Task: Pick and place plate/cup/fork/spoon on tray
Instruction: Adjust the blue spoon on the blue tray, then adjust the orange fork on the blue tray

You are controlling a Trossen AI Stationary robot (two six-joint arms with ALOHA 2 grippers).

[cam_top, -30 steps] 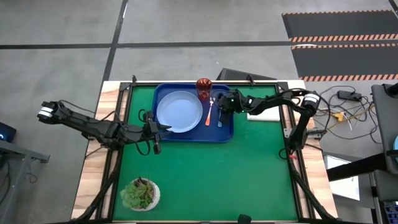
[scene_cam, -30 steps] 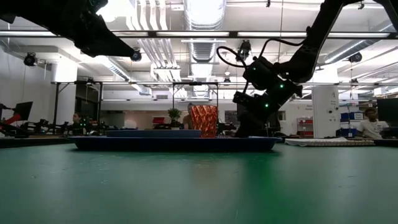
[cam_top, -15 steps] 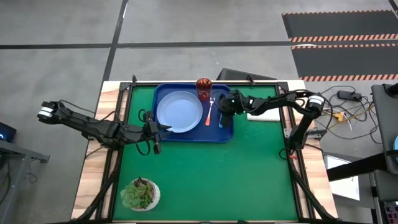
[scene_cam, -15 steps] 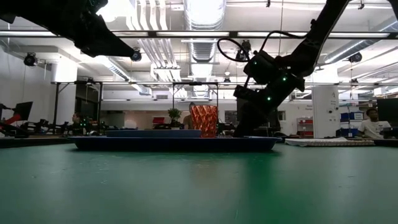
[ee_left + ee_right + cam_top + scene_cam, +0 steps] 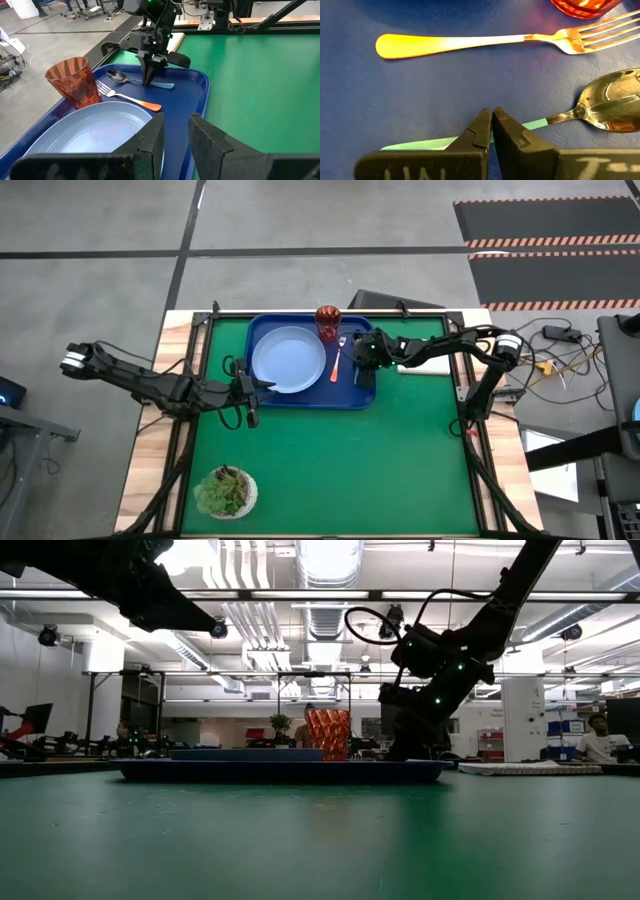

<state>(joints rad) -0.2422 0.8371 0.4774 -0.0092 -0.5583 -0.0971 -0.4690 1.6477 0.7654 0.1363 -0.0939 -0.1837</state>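
Spoon [image 5: 560, 117] lies beside fork [image 5: 470, 42] (parallel, bowl towards cup [image 5: 72, 80]).

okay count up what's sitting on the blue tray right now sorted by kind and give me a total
Plates: 1, plate
Cups: 1, cup
Forks: 1, fork
Spoons: 1, spoon
Total: 4, all on the tray

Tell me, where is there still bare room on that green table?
The green mat lies bare between the tray and the potted succulent. Crowded: the tray holds the plate, cup, fork and spoon, with the right gripper over them.
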